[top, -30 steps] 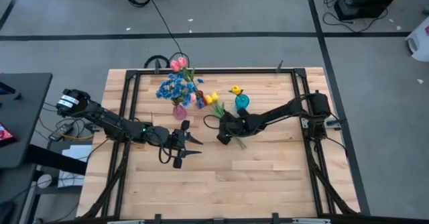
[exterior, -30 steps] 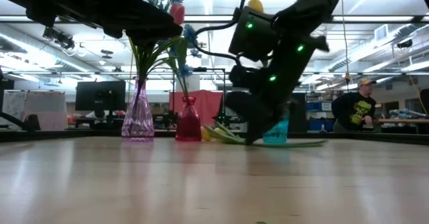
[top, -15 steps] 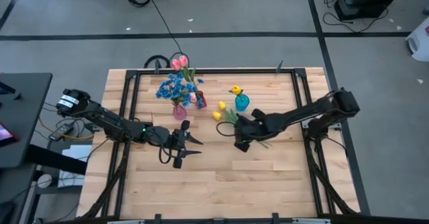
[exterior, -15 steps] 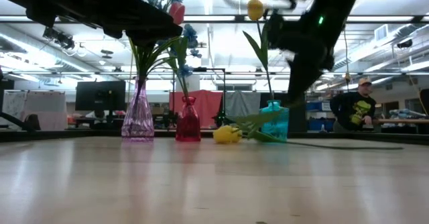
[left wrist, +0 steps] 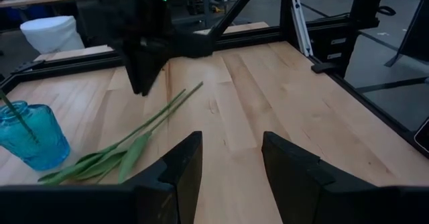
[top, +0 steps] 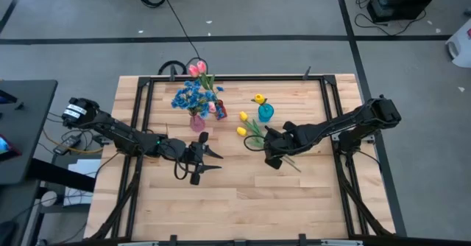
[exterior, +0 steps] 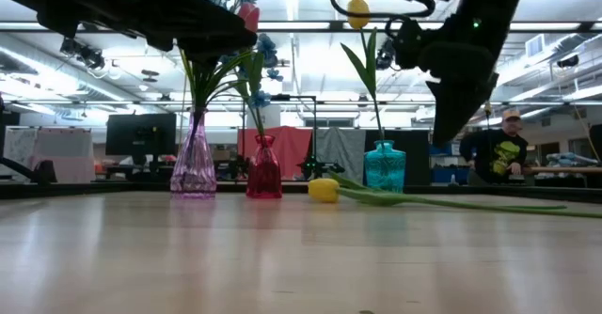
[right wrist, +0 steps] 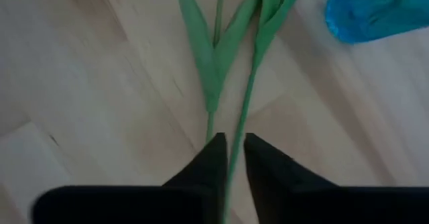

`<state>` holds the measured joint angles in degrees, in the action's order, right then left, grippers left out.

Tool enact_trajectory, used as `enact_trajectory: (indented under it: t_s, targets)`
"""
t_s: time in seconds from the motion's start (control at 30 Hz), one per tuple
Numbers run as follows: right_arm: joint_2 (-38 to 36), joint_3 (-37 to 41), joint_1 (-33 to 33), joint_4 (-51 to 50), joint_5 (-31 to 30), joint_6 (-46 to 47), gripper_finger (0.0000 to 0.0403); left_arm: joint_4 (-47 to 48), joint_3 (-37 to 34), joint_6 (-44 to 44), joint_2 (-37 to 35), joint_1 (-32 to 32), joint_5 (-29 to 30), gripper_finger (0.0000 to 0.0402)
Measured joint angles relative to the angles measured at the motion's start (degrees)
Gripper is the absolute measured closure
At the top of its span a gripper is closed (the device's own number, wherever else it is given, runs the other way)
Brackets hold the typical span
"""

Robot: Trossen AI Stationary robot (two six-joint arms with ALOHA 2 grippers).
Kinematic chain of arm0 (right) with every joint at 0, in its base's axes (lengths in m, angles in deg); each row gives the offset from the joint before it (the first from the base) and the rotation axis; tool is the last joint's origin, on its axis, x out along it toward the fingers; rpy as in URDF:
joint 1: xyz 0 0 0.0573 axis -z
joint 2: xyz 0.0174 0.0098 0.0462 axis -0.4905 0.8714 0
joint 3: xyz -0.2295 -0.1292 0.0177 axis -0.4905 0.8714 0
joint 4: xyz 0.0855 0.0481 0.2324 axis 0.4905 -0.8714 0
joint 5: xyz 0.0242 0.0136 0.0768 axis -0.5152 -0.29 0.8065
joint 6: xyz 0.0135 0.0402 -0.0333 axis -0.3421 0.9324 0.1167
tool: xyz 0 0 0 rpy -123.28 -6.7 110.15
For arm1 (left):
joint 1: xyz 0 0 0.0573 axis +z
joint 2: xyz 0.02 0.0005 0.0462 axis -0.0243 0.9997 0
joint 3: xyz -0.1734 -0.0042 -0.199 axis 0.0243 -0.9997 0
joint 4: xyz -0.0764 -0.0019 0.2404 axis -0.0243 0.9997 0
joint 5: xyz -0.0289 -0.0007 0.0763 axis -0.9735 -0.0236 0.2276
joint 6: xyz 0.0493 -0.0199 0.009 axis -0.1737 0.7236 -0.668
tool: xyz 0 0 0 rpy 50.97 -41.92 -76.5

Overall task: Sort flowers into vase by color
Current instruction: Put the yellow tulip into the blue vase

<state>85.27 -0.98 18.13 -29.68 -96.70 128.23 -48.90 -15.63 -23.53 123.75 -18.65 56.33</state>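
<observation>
High cam sits overhead looking straight down on the whole table (top: pixel 235 202); low cam sits at tabletop height looking level across it into the room. Left wrist cam looks forward across the boards from mid-table, right wrist cam looks down at them from close range. All four share the blue vase (top: pixel 266 112) and the green stems (left wrist: pixel 144 133) lying beside it.

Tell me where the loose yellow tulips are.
High view: the yellow tulips lie flat on the table, just left of the blue vase, stems running toward the right gripper.
</observation>
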Motion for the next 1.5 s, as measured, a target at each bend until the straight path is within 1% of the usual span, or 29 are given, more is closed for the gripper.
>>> enact_trajectory:
  t_s: [0.13, 0.23, 0.33, 0.43, 0.53, 0.7, 0.83, 1.1, 1.17, 1.23, 1.37, 1.4, 1.5]
  targets:
    - [3.1, 0.4, 0.2, 5.2, 3.3, 2.3, 0.0293, -0.3, 0.0, -0.2, 0.0, 0.0, 0.0, 0.0238]
    - [7.8, 0.4, 0.2, 9.2, 6.8, 2.1, 0.0281, -0.7, 0.0, -0.3, 0.0, 0.0, 0.0, 0.0238]
    - [12.6, -0.5, 0.2, 7.9, 8.0, 1.3, 0.0283, -1.0, 0.0, -0.3, 0.0, 0.0, 0.0, 0.0238]
    - [14.8, -1.9, 0.4, 6.4, 7.5, 1.6, 0.0288, -1.0, 0.0, -0.3, 0.0, 0.0, 0.0, 0.0238]
    - [14.6, -2.4, 0.6, 5.8, 7.3, 1.6, 0.0291, -0.9, 0.0, -0.3, 0.0, 0.0, 0.0, 0.0238]
    - [11.3, -3.0, 0.8, 5.6, 3.5, 1.5, 0.0291, -0.9, 0.0, -0.6, 0.0, 0.0, 0.0, 0.0238]
    - [11.0, -3.0, 1.7, 5.3, 2.1, 0.1, 0.0291, -0.9, 0.0, -0.6, 0.0, 0.0, 0.0, 0.0238]
    - [15.3, -1.7, 3.2, 7.9, 3.7, -2.4, 0.0292, -0.5, 0.0, -0.5, 0.0, 0.0, 0.0, 0.0238]
    - [16.2, -1.7, 3.5, 8.2, 4.4, -3.0, 0.0299, -0.2, 0.0, -0.5, 0.0, 0.0, 0.0, 0.0238]
    - [16.8, -1.8, 3.8, 8.0, 4.9, -3.5, 0.0316, 0.0, 0.0, -0.5, 0.0, 0.0, 0.0, 0.0238]
    - [16.7, -1.7, 3.8, 8.0, 4.7, -3.8, 0.0379, 0.0, 0.0, -0.5, 0.0, 0.0, 0.0, 0.0238]
    - [16.2, -1.7, 3.8, 7.7, 4.7, -4.1, 0.0387, 0.0, 0.0, -0.5, 0.0, 0.0, 0.0, 0.0238]
    - [14.5, -1.5, 3.8, 6.1, 4.4, -4.5, 0.0388, 0.0, 0.0, -0.5, 0.0, 0.0, 0.0, 0.0238]
